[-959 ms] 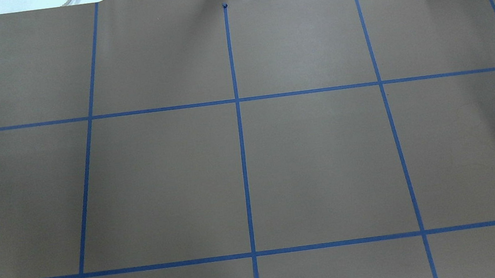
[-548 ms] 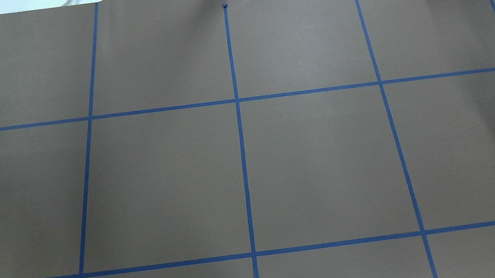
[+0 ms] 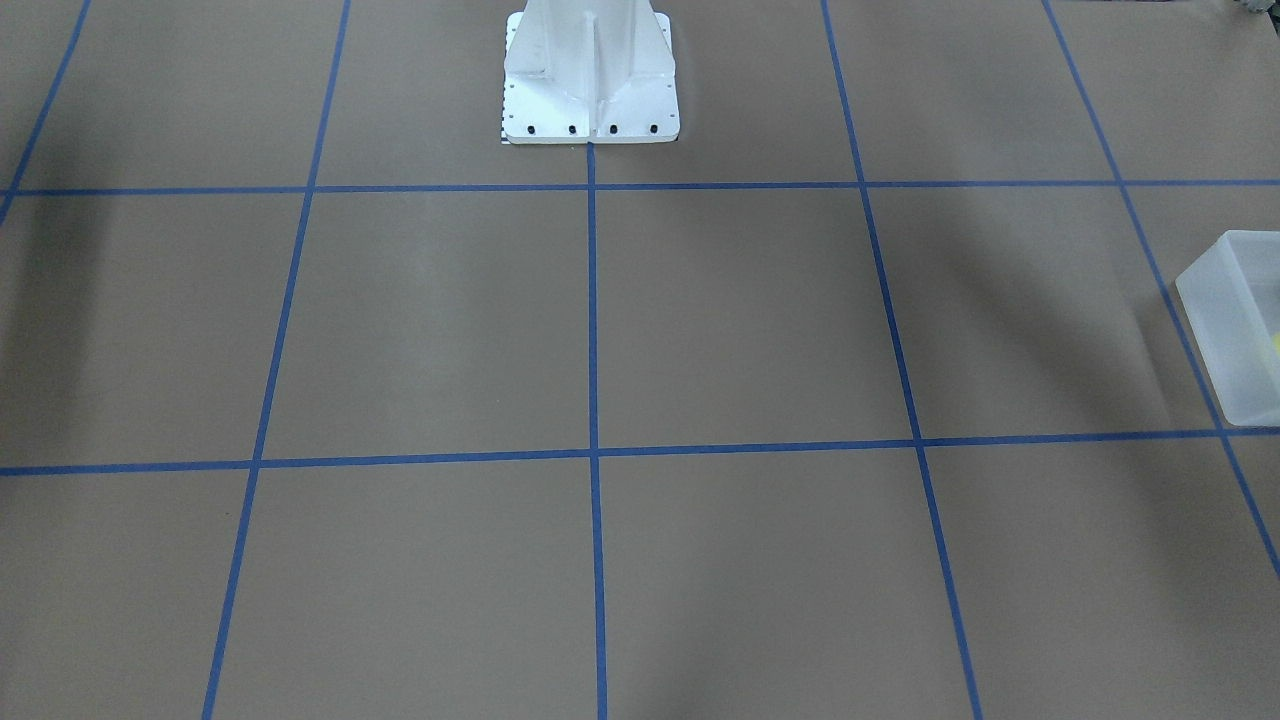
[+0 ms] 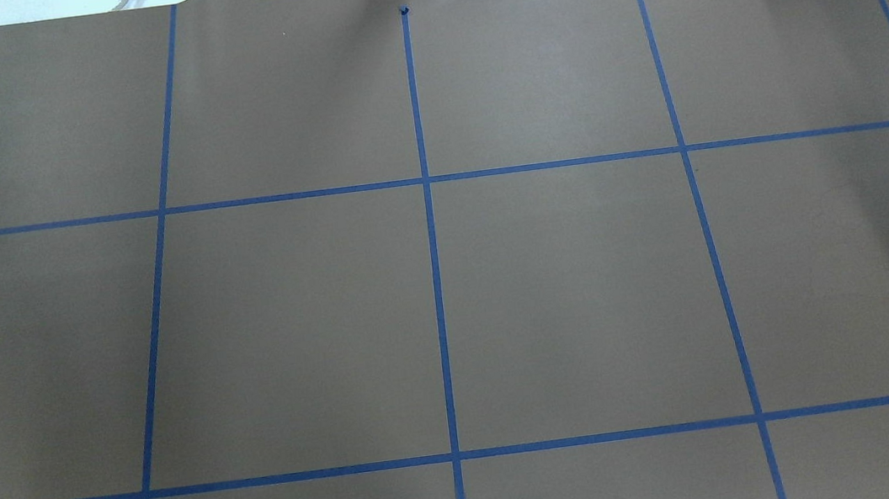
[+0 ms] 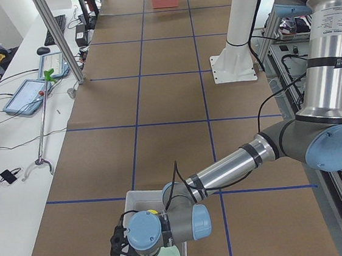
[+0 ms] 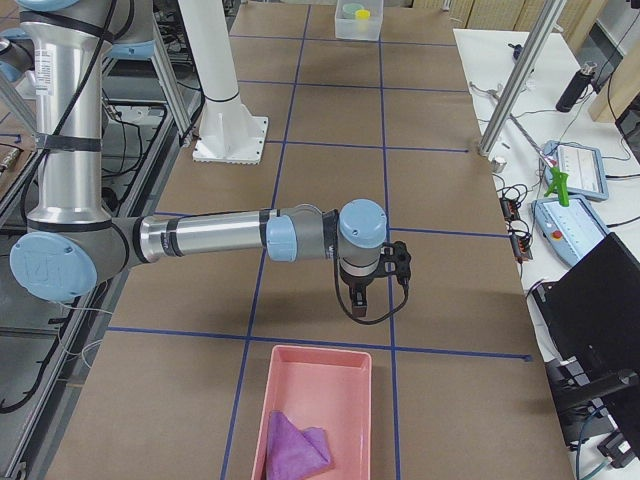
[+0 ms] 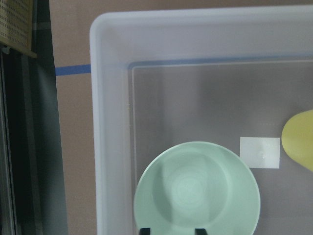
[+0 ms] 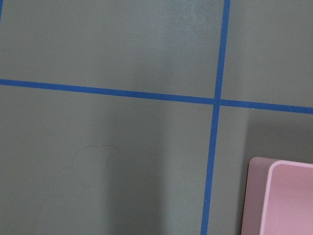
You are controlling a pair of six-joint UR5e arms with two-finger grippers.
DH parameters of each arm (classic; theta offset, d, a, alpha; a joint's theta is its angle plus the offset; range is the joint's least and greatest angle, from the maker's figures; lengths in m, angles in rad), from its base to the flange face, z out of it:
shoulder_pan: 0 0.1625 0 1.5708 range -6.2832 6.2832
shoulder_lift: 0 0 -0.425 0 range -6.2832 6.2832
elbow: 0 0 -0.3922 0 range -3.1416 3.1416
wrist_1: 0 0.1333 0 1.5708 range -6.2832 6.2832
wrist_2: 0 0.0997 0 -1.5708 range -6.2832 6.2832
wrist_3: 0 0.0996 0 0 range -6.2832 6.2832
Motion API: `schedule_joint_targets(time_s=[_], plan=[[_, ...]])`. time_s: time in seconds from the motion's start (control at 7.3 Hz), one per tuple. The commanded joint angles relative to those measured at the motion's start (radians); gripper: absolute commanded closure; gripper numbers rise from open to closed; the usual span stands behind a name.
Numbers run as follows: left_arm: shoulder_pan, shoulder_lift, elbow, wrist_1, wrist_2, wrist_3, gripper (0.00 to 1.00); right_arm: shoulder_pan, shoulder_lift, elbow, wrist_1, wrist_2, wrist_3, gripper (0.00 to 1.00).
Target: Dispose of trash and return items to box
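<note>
The box (image 7: 112,147) is a frosted white tub. In the left wrist view the mint-green bowl (image 7: 195,191) lies flat on its floor and the yellow cup (image 7: 301,139) is inside at the right edge. My left gripper (image 7: 172,230) hangs over the bowl, its two dark fingertips (image 7: 145,230) apart and open. In the exterior left view the near arm hangs above the box (image 5: 129,199). My right gripper (image 6: 358,305) hovers over bare table beside the pink tray; I cannot tell whether it is open or shut.
A pink tray (image 6: 315,400) holding a purple cloth (image 6: 297,445) sits at the table's right end. The white robot pedestal (image 3: 590,70) stands at the table's middle edge. The box's corner (image 3: 1235,320) shows at the front-facing view's right edge.
</note>
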Motion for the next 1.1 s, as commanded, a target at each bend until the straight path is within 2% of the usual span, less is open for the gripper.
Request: schedule_joint_targets(time_s=[0.0, 0.27, 0.55, 0.68, 0.96], plan=[[0.032, 0.101, -0.277, 0.008, -0.115, -0.211, 0.09, -0.014, -0.002, 0.055, -0.001, -0.044, 0.082, 0.00], [0.134, 0.185, -0.505, 0.098, -0.125, -0.329, 0.07, -0.017, -0.011, 0.060, -0.001, -0.046, 0.089, 0.00], [0.207, 0.195, -0.693, 0.296, -0.101, -0.391, 0.07, -0.049, -0.015, 0.059, -0.001, -0.087, 0.089, 0.00], [0.237, 0.186, -0.762, 0.385, -0.076, -0.426, 0.06, -0.059, -0.015, 0.054, -0.001, -0.098, 0.089, 0.00], [0.245, 0.144, -0.786, 0.458, -0.084, -0.486, 0.06, -0.063, -0.026, 0.053, -0.001, -0.095, 0.089, 0.00]])
